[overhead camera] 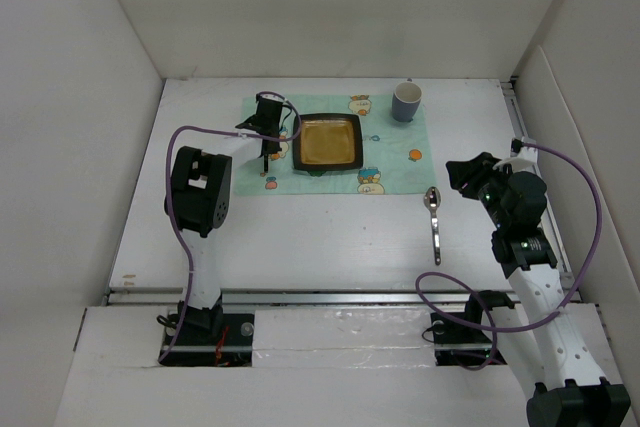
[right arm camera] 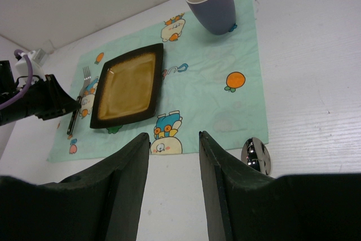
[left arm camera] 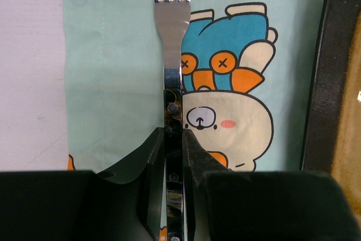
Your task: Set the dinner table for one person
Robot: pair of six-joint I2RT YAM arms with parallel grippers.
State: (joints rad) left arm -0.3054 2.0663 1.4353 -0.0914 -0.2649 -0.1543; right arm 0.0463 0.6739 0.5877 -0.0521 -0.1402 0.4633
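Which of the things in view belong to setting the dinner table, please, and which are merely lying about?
Belong: dinner table, placemat, plate, cup, spoon, fork held by the left gripper.
Just there: purple cables, metal rail, white walls.

polished metal fork [left arm camera: 172, 38], matt printed cloth placemat [left arm camera: 113, 83], glossy glazed plate [overhead camera: 327, 143], matt white dinner table [overhead camera: 300, 237]

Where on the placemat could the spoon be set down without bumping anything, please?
The placemat strip right of the plate, nearer than the mug, is bare. The table left of the spoon is free too. Left of the plate is crowded: the left tool grips the fork there.
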